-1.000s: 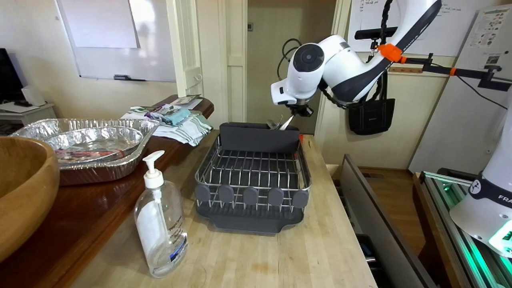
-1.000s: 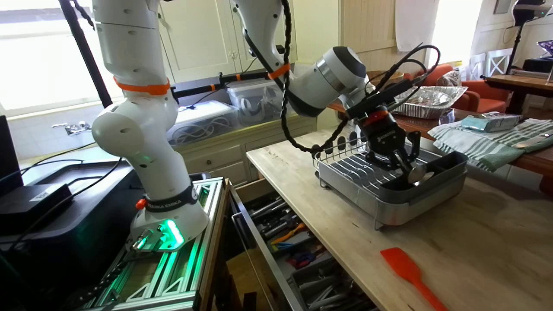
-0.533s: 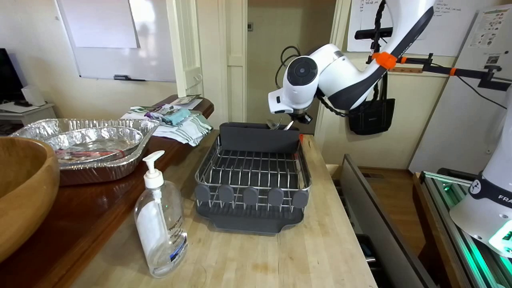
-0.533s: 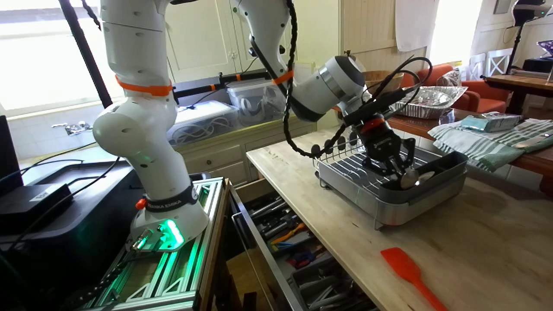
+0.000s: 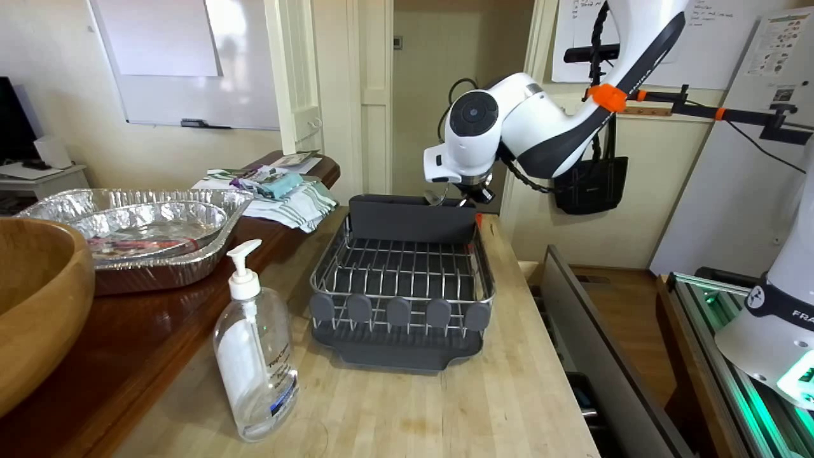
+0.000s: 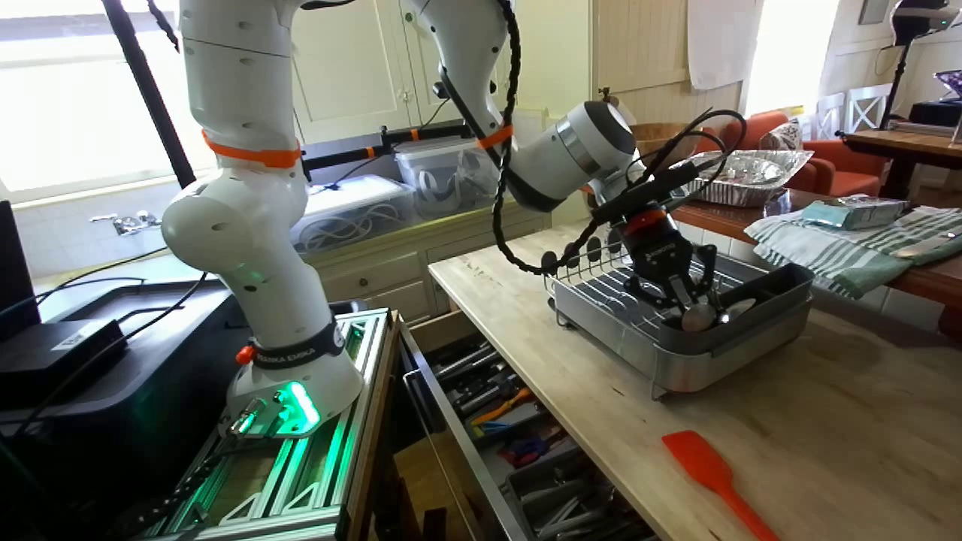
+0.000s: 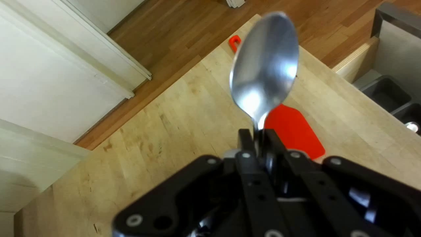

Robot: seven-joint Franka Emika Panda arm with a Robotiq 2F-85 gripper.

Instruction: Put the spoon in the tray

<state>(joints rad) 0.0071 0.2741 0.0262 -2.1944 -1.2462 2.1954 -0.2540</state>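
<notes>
The silver spoon (image 7: 264, 62) is held by its neck between the fingertips of my gripper (image 7: 258, 135), bowl outward. In an exterior view the spoon's bowl (image 6: 699, 316) overlaps the near end of the dark utensil tray (image 6: 740, 330) on the dish rack; I cannot tell whether it is inside or just above. The utensil tray also shows in an exterior view (image 5: 407, 219), with a small bit of the spoon (image 5: 463, 201) over its rim. My gripper (image 6: 688, 303) is tilted over the rack. Another utensil (image 6: 739, 309) lies in the tray beside the spoon.
A red spatula (image 6: 703, 460) lies on the wooden table beside the rack. An open drawer (image 6: 537, 481) of utensils is at the table's edge. A pump bottle (image 5: 257, 362), foil pans (image 5: 235, 232) and a wooden bowl (image 5: 44, 305) stand farther off.
The arm has come down a little. The held spoon has shifted lower and toward the robot's side, along the utensil tray. The grip on it looks the same.
</notes>
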